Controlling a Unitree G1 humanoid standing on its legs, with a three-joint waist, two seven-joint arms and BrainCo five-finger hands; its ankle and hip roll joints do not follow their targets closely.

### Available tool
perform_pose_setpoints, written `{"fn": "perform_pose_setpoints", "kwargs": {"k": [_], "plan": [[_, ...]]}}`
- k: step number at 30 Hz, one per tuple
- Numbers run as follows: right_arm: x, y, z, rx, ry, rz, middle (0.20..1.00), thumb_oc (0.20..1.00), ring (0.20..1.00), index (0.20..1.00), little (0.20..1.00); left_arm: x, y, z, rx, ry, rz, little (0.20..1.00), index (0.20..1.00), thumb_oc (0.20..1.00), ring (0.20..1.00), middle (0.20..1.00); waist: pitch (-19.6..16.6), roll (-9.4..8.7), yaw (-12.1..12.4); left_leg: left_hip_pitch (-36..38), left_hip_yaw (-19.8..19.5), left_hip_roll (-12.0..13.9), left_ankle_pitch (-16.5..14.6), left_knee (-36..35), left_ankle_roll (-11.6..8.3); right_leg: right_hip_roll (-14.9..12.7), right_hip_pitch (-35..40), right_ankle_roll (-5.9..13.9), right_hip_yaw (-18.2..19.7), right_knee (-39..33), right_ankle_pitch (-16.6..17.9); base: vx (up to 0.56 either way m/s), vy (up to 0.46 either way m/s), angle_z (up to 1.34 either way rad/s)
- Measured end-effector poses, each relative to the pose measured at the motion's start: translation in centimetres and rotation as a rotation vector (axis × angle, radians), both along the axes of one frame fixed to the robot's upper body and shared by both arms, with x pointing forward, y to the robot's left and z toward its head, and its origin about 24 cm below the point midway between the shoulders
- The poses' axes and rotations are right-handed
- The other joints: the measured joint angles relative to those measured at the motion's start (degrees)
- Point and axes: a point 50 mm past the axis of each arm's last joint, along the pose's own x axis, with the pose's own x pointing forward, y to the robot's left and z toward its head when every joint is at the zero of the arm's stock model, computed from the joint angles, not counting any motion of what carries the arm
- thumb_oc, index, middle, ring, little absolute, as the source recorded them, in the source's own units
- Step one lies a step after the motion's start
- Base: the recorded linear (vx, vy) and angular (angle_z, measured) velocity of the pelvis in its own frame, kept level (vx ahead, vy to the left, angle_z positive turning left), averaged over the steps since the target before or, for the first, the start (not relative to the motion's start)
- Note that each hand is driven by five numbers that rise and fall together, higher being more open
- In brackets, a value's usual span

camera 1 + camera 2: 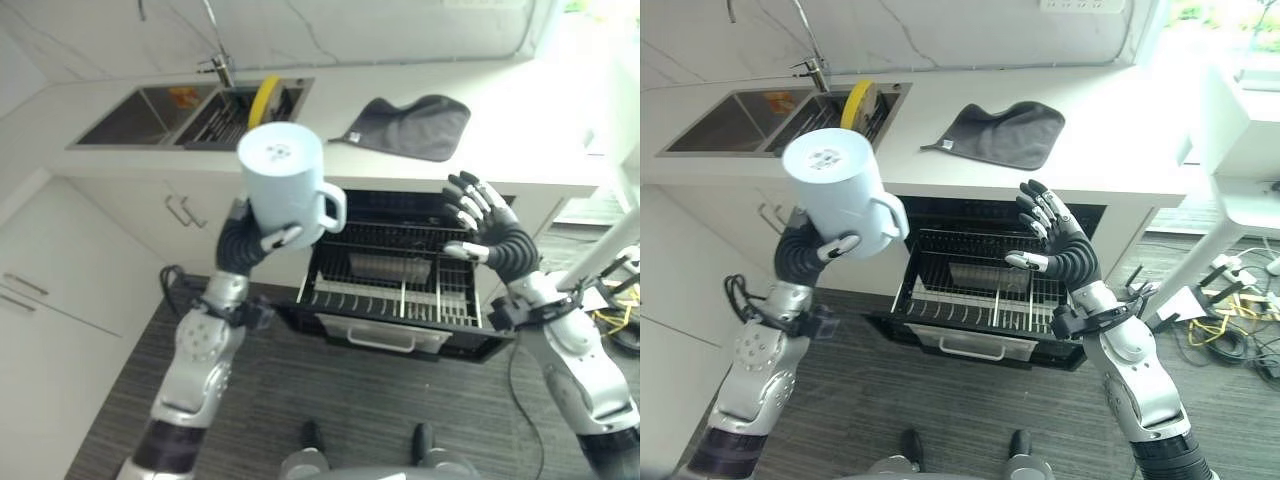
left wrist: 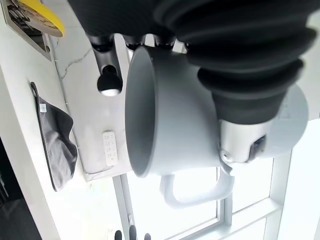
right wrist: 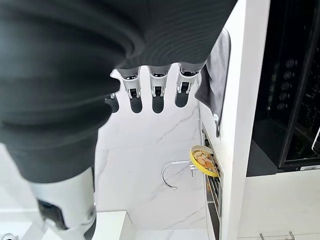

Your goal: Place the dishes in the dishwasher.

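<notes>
Left hand (image 1: 262, 240): raised above the floor in front of the counter (image 1: 500, 130), fingers and thumb curled round a pale blue mug (image 1: 285, 185); the mug is held aloft, base toward the head camera, handle pointing toward the dishwasher side.
Right hand (image 1: 487, 228): empty, fingers spread and straight, held over the right part of the pulled-out dishwasher rack (image 1: 400, 285).
Dishwasher rack: extended from the open dishwasher under the counter.
Counter: grey cloth (image 1: 415, 125) lying on top; sink (image 1: 150, 113) to the left, with a yellow plate (image 1: 265, 98) standing upright in its drainer basket.
</notes>
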Motion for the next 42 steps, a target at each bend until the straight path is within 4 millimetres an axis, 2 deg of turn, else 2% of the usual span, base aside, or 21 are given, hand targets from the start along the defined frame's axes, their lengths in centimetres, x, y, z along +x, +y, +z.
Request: {"fn": "perform_pose_setpoints", "kwargs": {"k": [4,5,9,13,15,16,17,19,21,22,23,24,25,27,29,31,32,33,35,39,42], "plan": [[-0.1,0.4,-0.5,0.039,0.018,0.018,1.0,1.0,1.0,1.0,1.0,0.5,0.0,-0.5,0.077,0.075,-0.086,0.2,0.2,0.2,0.2,0.2,0.16,-5.16,-1.08,1.57,0.34,-4.55,-1.24,-0.28,1.89,-4.49,1.59,2.49,0.1,-0.28,1.01,0.07,0.115,0.01],[-0.1,0.6,-0.6,0.048,0.021,0.023,1.0,1.0,1.0,1.0,1.0,0.6,0.2,-0.7,0.105,0.098,-0.1,0.2,0.2,0.2,0.2,0.2,0.06,-5.6,-0.86,2.19,0.41,-4.77,-1.42,-0.3,2.09,-4.91,2.16,2.65,0.24,-0.25,0.97,0.09,0.077,0.01],[-0.1,0.9,-0.4,0.042,0.012,0.057,1.0,1.0,1.0,1.0,1.0,0.7,0.5,-1.2,0.13,0.169,-0.191,0.2,0.2,0.2,0.2,0.2,-0.1,-5.75,-0.8,3.81,0.66,-4.86,-1.6,-0.29,2.13,-4.96,3.5,2.88,0.64,-0.25,0.82,0.09,-0.04,-0.05],[-0.1,1.1,-0.5,0.027,0.014,0.102,1.0,1.0,1.0,1.0,1.0,0.6,0.0,-1.7,0.129,0.214,-0.299,0.2,0.2,0.2,0.2,0.2,-1.78,-5.69,-1.11,4.77,1.36,-3.57,-1.55,0.17,1.61,-3.31,4.08,2.48,1.22,-0.01,0.56,0.08,-0.09,-0.11],[0.3,0.9,-1.3,0.05,0.058,0.118,1.0,1.0,1.0,1.0,1.0,0.7,0.4,-2.2,0.123,0.235,-0.3,0.2,0.2,0.2,0.2,0.2,-2.02,-6.91,0.38,1.57,1.3,-2.09,-4.13,9.6,-0.35,-2.34,3.21,0.34,4.04,0.47,-1.91,0.05,0.126,-0.39],[0.5,0.7,-1.8,0.052,0.082,0.11,1.0,1.0,1.0,1.0,1.0,0.7,0.5,-2.6,0.118,0.253,-0.299,0.2,0.2,0.2,0.2,0.2,-2.32,-8.54,1.28,-2.52,-1.55,-2.08,-5.69,15.93,-0.67,-3.55,3.11,-0.29,4.54,0.31,-1.82,0.05,0.291,-0.38],[0.5,0.3,-1.8,0.032,0.084,0.099,1.0,1.0,1.0,1.0,1.0,0.4,0.3,-3.3,0.099,0.276,-0.305,0.2,0.2,0.2,0.2,0.2,-2.6,-8.81,1.54,-5.29,-6.31,-2.62,-6.95,16.8,-0.31,-3.89,2.79,-0.09,4.43,0.08,-1.49,0.08,0.339,-0.26],[0.6,0.3,-1.6,0.023,0.079,0.098,1.0,1.0,1.0,1.0,1.0,0.4,-0.3,-3.9,0.111,0.296,-0.353,0.2,0.2,0.2,0.2,0.2,-2.53,-6.64,0.29,-4.19,-2.62,-1.6,-6.33,5.68,0.78,-3.83,1.48,0.6,3.82,0.1,-0.82,0.06,0.339,-0.22],[0.6,1.0,-2.0,0.056,0.089,0.114,1.0,1.0,1.0,1.0,1.0,1.2,-1.2,-4.4,0.113,0.311,-0.405,0.2,0.2,0.2,0.2,0.2,-2.29,-6.99,0.02,-4.08,-6.58,-6.07,-5.24,5.87,1.5,-6.33,0.03,1.15,5.5,0.51,-0.62,0.04,0.206,-0.57],[0.7,1.5,-1.9,0.038,0.087,0.148,1.0,1.0,1.0,1.0,1.0,1.4,-1.7,-4.4,0.129,0.314,-0.434,0.2,0.2,0.2,0.2,0.2,-2.34,-6.24,0.33,-4.87,-7.92,-7.49,-5.5,7.22,2.97,-7.45,-1.59,1.66,6.74,1.85,-1.14,0.07,0.112,-0.96],[0.5,1.4,-2.2,0.048,0.097,0.164,1.0,1.0,1.0,1.0,1.0,1.3,-1.7,-4.2,0.16,0.315,-0.465,0.2,0.2,0.2,0.2,0.2,-2.04,-6.4,-0.02,-4.52,-6.75,-7.66,-4.35,7.01,4.75,-8.46,-1.99,3.98,5.13,3.45,-3.17,0.08,0.058,-0.83],[0.0,1.0,-3.0,0.062,0.129,0.166,1.0,1.0,1.0,1.0,1.0,1.2,-1.4,-4.2,0.194,0.326,-0.479,0.2,0.2,0.2,0.2,0.2,-1.84,-6.38,-0.98,-3.71,-6.49,-7.07,-3.93,5.93,5.37,-8.63,-3.14,4.59,3.74,9.29,-3.75,0.06,-0.072,-0.45],[-0.4,0.7,-3.3,0.073,0.141,0.171,1.0,1.0,1.0,1.0,1.0,1.2,-1.0,-4.1,0.218,0.336,-0.484,0.2,0.2,0.2,0.2,0.2,-1.78,-7.09,-1.1,-1.95,-6.07,-7.11,-3.9,4.03,5.34,-8.84,-3.65,4.65,3.56,13.53,-3.83,0.04,-0.127,-0.27],[-0.2,1.3,-3.0,0.088,0.117,0.216,1.0,1.0,1.0,1.0,1.0,1.3,-0.4,-4.0,0.261,0.366,-0.507,0.2,0.2,0.2,0.2,0.2,-2.56,-8.3,-0.16,-1.7,-3.18,-6.89,-3.61,3.24,5.32,-10.81,-2.42,4.54,0.82,7.89,-3.52,0.04,-0.126,-0.57],[0.2,2.5,-2.5,0.078,0.094,0.283,1.0,1.0,1.0,1.0,1.0,1.3,-0.7,-4.1,0.274,0.404,-0.576,0.2,0.2,0.2,0.2,0.2,-2.75,-8.54,0.13,-1.75,-2.96,-6.65,-2.01,2.25,5.24,-11.65,0.72,5.76,-0.86,-0.4,-1.33,0.03,-0.118,-0.3],[0.3,2.5,-2.6,0.078,0.102,0.296,1.0,1.0,1.0,1.0,1.0,1.1,-1.2,-4.3,0.262,0.44,-0.676,0.2,0.2,0.2,0.2,0.2,-3.13,-10.24,0.02,-0.47,-3.46,-7.31,0.51,0.01,3.82,-10.95,4.86,5.63,-0.77,-0.36,2.36,0.03,-0.133,0.21],[0.6,2.5,-2.5,0.079,0.106,0.306,1.0,1.0,1.0,1.0,1.0,1.0,-1.4,-4.4,0.245,0.451,-0.709,0.2,0.2,0.2,0.2,0.2,-2.94,-10.68,0.32,-0.23,-3.21,-7.4,0.91,0.02,3.41,-11.02,5.19,5.93,-1.71,-0.19,0.54,0.06,-0.09,0.11],[1.3,2.3,-2.6,0.044,0.131,0.327,1.0,1.0,1.0,1.0,1.0,0.1,-3.1,-5.4,0.194,0.509,-0.871,0.2,0.2,0.2,0.2,0.2,-2.61,-7.6,0.16,-0.11,-2.95,-5.31,1.42,-0.02,2.61,-8.69,5.47,5.0,-2.1,-0.16,0.38,0.08,-0.078,-0.04],[1.5,2.2,-2.5,-0.009,0.162,0.372,1.0,1.0,1.0,1.0,1.0,-0.5,-4.0,-5.9,0.176,0.543,-1.006,0.2,0.2,0.2,0.2,0.2,-3.04,-5.76,-0.87,0.31,-2.92,-3.94,1.33,-0.31,2.05,-7.15,5.94,4.33,-2.02,-0.16,-0.22,0.06,-0.045,-0.04],[1.5,2.0,-2.3,-0.027,0.186,0.45,1.0,1.0,1.0,1.0,1.0,-0.9,-5.1,-6.3,0.106,0.549,-1.158,0.2,0.2,0.2,0.2,0.2,-3.42,-5.67,-2.77,1.48,-2.65,-2.54,0.57,-0.33,1.18,-5.88,7.12,3.72,-1.83,-0.18,-0.89,0.06,-0.02,-0.05],[1.9,2.3,-1.9,-0.026,0.177,0.494,1.0,1.0,1.0,1.0,1.0,-1.0,-5.7,-6.6,0.07,0.563,-1.246,0.2,0.2,0.2,0.2,0.2,-4.64,-5.47,-2.75,1.5,-2.67,-2.51,0.42,-0.34,1.11,-6.03,7.13,3.68,-1.64,-0.19,-0.96,0.09,0.0,0.01]]}}
